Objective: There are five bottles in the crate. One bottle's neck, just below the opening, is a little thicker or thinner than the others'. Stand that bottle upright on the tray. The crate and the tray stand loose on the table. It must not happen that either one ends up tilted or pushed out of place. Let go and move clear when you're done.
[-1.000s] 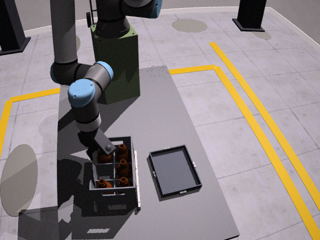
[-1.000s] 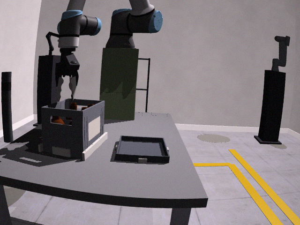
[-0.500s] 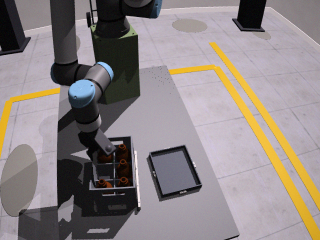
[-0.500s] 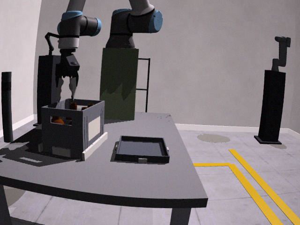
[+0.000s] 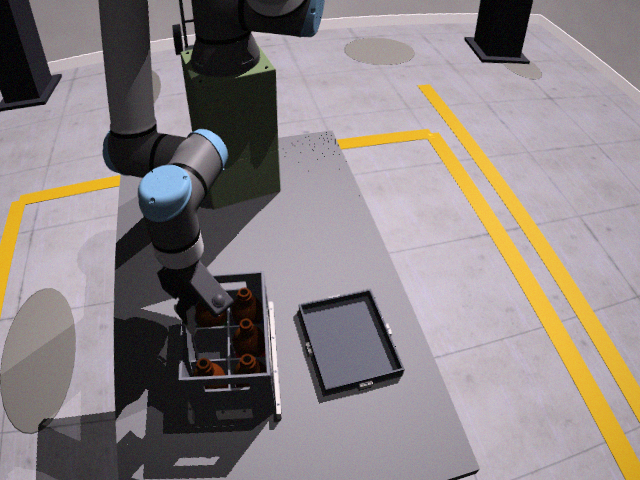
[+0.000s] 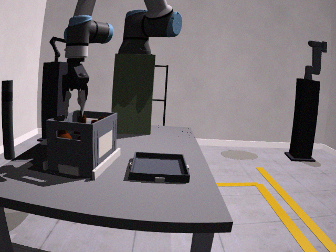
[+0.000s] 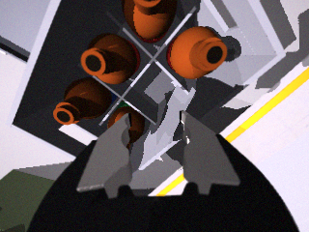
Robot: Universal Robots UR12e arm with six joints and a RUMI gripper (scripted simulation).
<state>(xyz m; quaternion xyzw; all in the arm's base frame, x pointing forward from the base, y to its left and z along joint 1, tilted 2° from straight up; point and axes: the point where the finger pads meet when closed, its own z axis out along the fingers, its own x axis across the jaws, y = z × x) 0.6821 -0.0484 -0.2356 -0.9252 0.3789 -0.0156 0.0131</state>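
While the gripper (image 6: 75,104) hangs part-open and empty just above the crate (image 6: 81,140), step is bottle selection; next, descend onto the chosen neck.

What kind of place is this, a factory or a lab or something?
Probably an industrial work cell or test floor. Yellow safety lines mark off the concrete floor around a grey table, a big arm stands on a green pedestal, and a second small arm stands on a black column.

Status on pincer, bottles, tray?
Pincer part-open, holding nothing, tips at crate rim. Five bottles still crated. Tray bare, nothing blocking.
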